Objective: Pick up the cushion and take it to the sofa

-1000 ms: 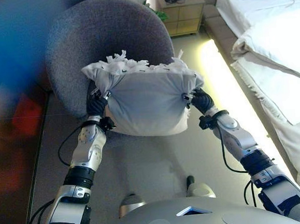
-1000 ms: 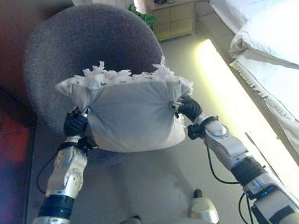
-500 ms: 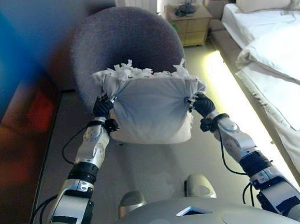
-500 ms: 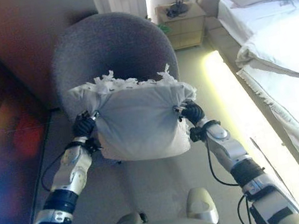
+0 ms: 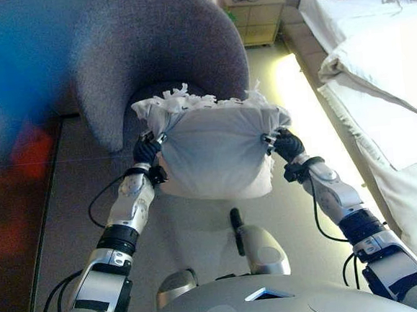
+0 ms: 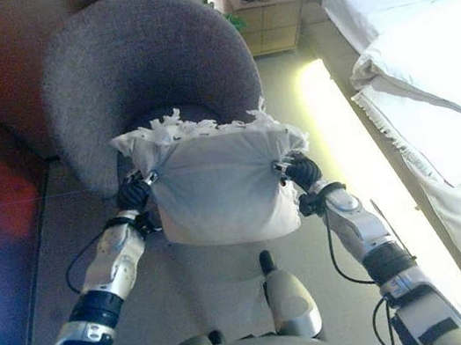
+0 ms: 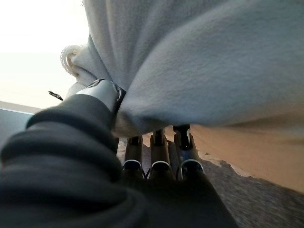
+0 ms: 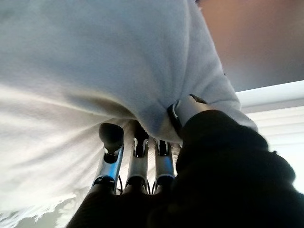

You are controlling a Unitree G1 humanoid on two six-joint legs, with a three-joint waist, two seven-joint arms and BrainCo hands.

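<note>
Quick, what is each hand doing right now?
Left hand: shut on the cushion, pinching its side.
Right hand: shut on the cushion's other side.

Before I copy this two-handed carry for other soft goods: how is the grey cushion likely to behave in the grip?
Probably soft and floppy: the cushion dimples and puckers where the left hand and right hand pinch its sides. Likely light for its bulk, since side grips alone hold it clear of the armchair. The bunched cloth suggests it won't slip easily.
</note>
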